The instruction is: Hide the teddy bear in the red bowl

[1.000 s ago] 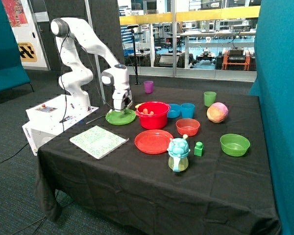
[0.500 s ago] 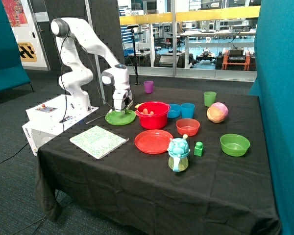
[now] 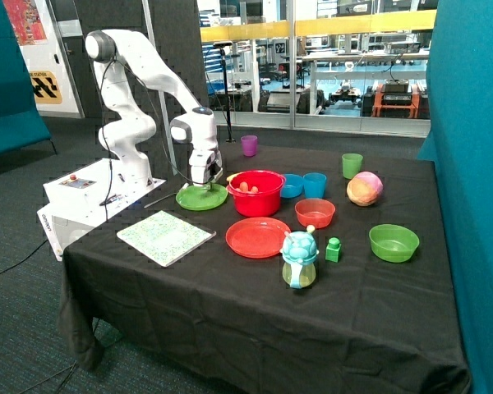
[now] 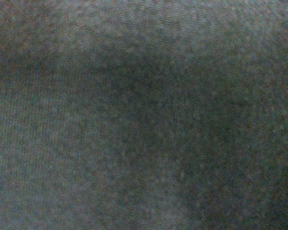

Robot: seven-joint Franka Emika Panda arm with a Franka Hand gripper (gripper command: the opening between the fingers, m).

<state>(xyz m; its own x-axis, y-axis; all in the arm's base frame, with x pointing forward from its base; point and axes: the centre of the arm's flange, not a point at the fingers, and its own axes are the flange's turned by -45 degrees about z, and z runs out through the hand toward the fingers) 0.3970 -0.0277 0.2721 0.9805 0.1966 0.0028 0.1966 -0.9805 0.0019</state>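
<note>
The white arm reaches down from its base at the table's far corner so that the tool [image 3: 205, 184] hangs low over the green plate [image 3: 202, 197], very close to its surface or touching it, just beside the red bowl [image 3: 256, 194]; from the outside view I cannot tell how far apart it stands or whether it has hold of anything, and the wrist view gives only a dark, grainy surface with no recognisable thing in it. The red bowl stands on the black-clothed table [image 3: 230, 312] between the green plate and a small blue bowl [image 3: 292, 186], and inside it, just under the rim, sit some small orange-brown shapes that appear to be the teddy bear [image 3: 246, 187], though they are too small to make out clearly. In front of the red bowl lies a flat red plate [image 3: 257, 237], and beside that a shallow orange-red bowl [image 3: 315, 213]. A blue cup [image 3: 315, 185] stands next to the blue bowl, a green cup [image 3: 352, 165] and a pink-yellow ball [image 3: 365, 188] lie further toward the table's far side, and a purple cup [image 3: 249, 145] stands alone near the back edge. Nearer the front are a green bowl [image 3: 393, 243], a small green block [image 3: 334, 249], a teal and yellow toy [image 3: 299, 258] and a flat patterned book [image 3: 165, 236]
</note>
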